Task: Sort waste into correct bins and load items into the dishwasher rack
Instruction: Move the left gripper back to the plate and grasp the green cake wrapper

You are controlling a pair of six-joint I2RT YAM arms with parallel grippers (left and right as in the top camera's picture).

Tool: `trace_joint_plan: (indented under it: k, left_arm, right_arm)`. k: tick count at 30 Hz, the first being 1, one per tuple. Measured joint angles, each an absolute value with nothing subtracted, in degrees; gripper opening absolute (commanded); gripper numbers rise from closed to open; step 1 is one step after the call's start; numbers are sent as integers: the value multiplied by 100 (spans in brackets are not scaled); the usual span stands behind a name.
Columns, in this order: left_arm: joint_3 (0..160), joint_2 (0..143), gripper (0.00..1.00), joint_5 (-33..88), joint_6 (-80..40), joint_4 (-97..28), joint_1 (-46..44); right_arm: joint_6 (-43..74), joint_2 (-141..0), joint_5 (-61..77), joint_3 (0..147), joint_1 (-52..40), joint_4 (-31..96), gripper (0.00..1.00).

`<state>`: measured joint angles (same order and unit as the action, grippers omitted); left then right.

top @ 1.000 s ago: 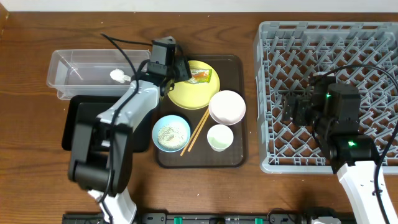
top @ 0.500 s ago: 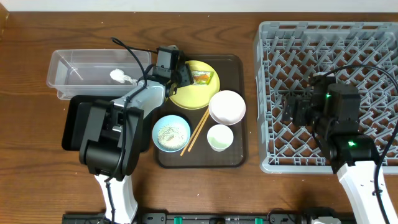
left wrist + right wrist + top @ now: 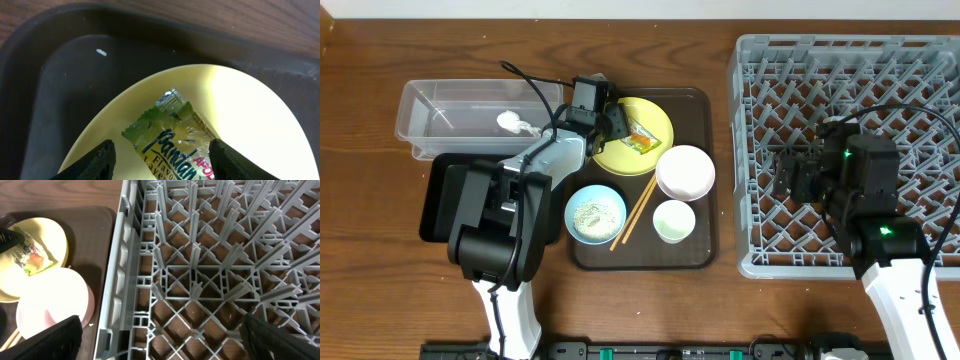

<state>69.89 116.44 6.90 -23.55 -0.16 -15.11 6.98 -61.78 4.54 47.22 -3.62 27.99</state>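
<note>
Covering the whole overhead frame, a dark wood-grain table (image 3: 360, 290) carries everything. A pale strip (image 3: 520, 8) runs past its far edge, wall or floor, can't tell.

Brown tray (image 3: 705, 240) sits mid-table. Grey rack (image 3: 880, 70) is to its right and clear tub (image 3: 470, 105) to its upper left. Black tray (image 3: 438, 200) sits just in front of the tub, partly under the left arm.

On the brown tray:
- yellow plate (image 3: 620, 155)
- white bowl (image 3: 685, 172)
- light blue bowl (image 3: 595, 190) holding pale rice-like scraps (image 3: 595, 214)
- cup (image 3: 673, 220)
- chopsticks (image 3: 635, 210), lying diagonally between the blue bowl and the cup

Wrapper (image 3: 642, 137) lies flat on the plate. Its long axis runs diagonally in overhead, upper left to lower right.

Left gripper (image 3: 615, 122) hangs low over the plate's left side. Its jaws are apart, one finger either side of the wrapper's near end, not clamped on it. Right gripper (image 3: 795, 175) is over the rack's left half, jaws spread wide, holding nothing.

Left wrist view alone gives the wrapper's silver crimped end pointing away from the camera, the "Pandan" print, and one white grain (image 3: 101, 51) on the brown tray. Right wrist view and overhead both show wood through the rack lattice. Only overhead shows the tub, the black tray and a white scrap (image 3: 510, 123) inside the tub.
</note>
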Motion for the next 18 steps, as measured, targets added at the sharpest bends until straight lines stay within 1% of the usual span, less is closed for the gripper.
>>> trace_joint_plan:
  k: [6,16,18]
  left_arm:
    - [7022,11646,62,644,-2353,-276,-1568]
    - [7024,11646,61,561,-2353,-303,-1929]
    - [7024,11651,53,561,-2359,-307,-1962]
  right_arm:
    - [698,-6178,454,4722,-362,2808,99]
    - [698,-6178,454,4722,-362,2810,99]
    - [698,-6178,454,4722,-362,2810,99]
